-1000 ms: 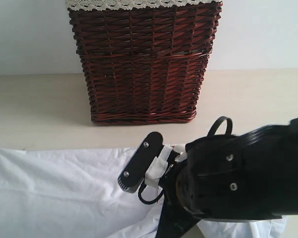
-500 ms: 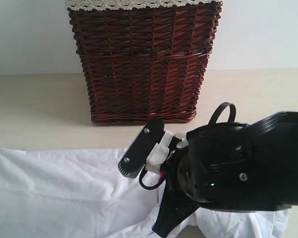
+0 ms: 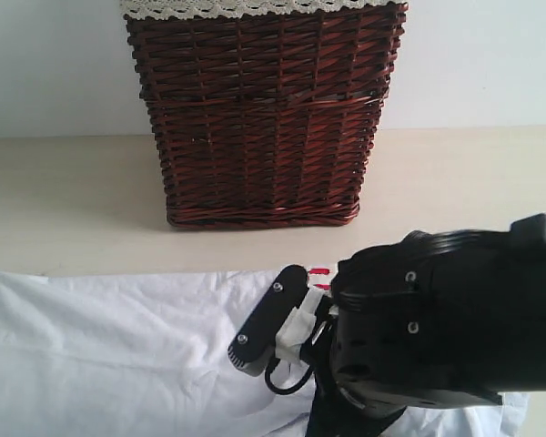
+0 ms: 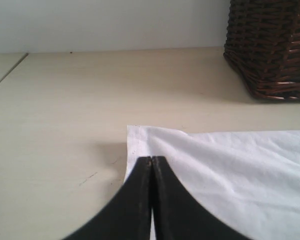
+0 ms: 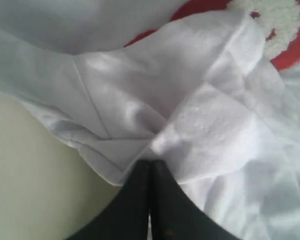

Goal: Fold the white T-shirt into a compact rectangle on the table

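Note:
The white T-shirt [image 3: 100, 355] lies spread over the near part of the table [image 3: 73, 200]. My right arm [image 3: 437, 328] hangs over its right part and hides the fingers there. In the right wrist view the right gripper [image 5: 150, 161] is shut on a bunched fold of the T-shirt [image 5: 140, 90], beside the red band [image 5: 290, 55] with a fuzzy white letter [image 5: 272, 17]. A sliver of red band [image 3: 320, 271] peeks out beside the arm. The left gripper [image 4: 151, 157] is shut on nothing well above the table, pointing toward the T-shirt's [image 4: 230, 165] side edge.
A tall dark-brown wicker basket [image 3: 264, 109] with white lace trim stands at the back middle of the table, against the white wall. In the left wrist view the basket [image 4: 270, 45] is beyond the shirt's corner. Bare table [image 4: 65, 100] lies beside the shirt.
My right arm has moved lower and a little to the right in the exterior view, still pinching the cloth. A bit of red band now shows beside it.

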